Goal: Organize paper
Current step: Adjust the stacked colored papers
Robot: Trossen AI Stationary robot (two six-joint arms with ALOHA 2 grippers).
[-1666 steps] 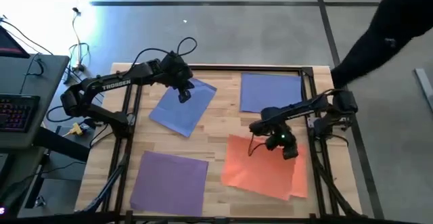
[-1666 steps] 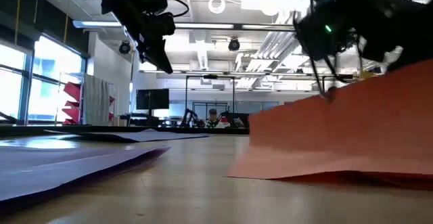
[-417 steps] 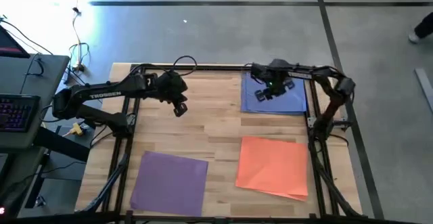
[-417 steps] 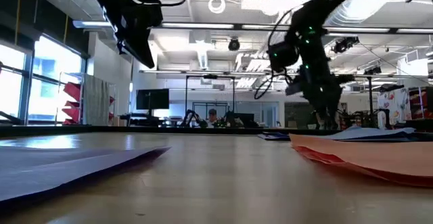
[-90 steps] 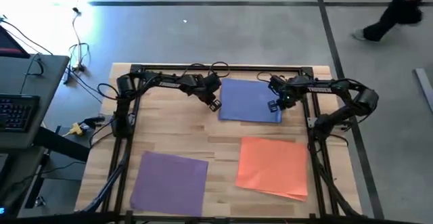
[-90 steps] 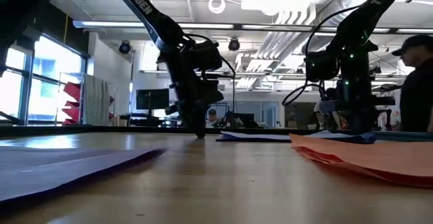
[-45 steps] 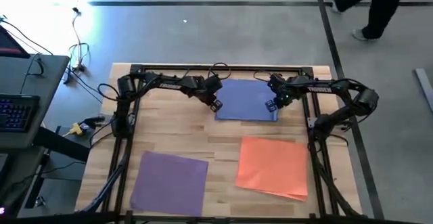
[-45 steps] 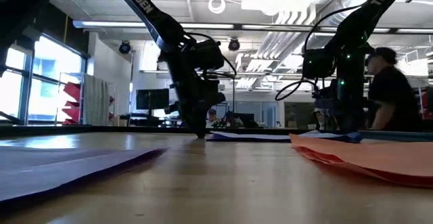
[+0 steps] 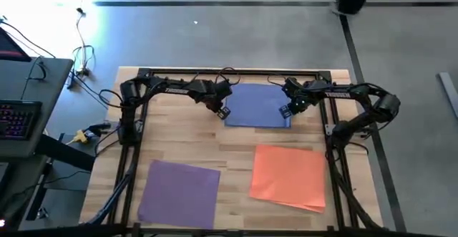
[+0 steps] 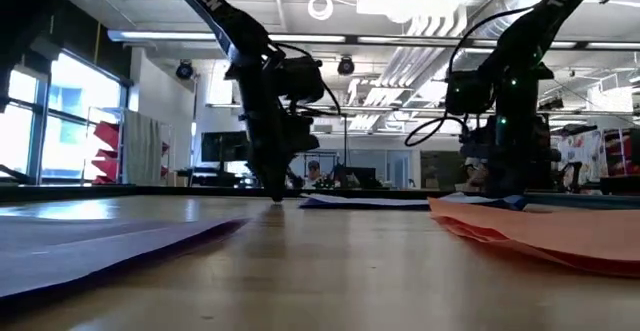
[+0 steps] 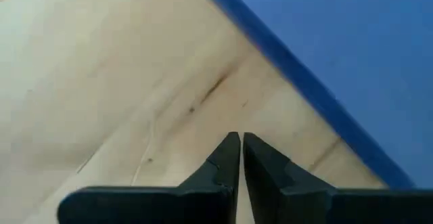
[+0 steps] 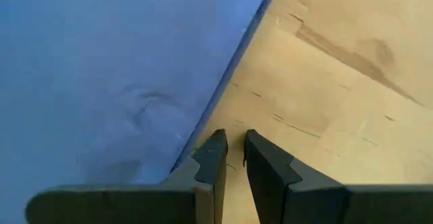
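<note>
Step in hand: I judge I'm squaring up the blue paper (image 9: 258, 106) at the far middle of the worktop (image 9: 236, 140), with a gripper set at each of its side edges.
Left gripper: my left gripper (image 9: 222, 112) sits low at the blue sheet's near-left corner; the left wrist view shows its fingers pressed together, tips on bare wood just beside the sheet's edge.
Right gripper: my right gripper (image 9: 285, 110) is at the sheet's right edge; its fingers stand a narrow slit apart, just beside the paper's edge, pinching nothing.
Next move: I'd say it calls for nudging the edges gently inward without buckling the sheet; thin paper will slide or crease easily.
Purple paper: the purple paper (image 9: 179, 192) lies flat at the near left, well apart from both grippers.
Blue paper look: matte, flat, a faint crinkle near the right gripper.
Orange paper: the orange paper (image 9: 288, 177) lies at the near right, its near edge looking doubled or slightly lifted.
</note>
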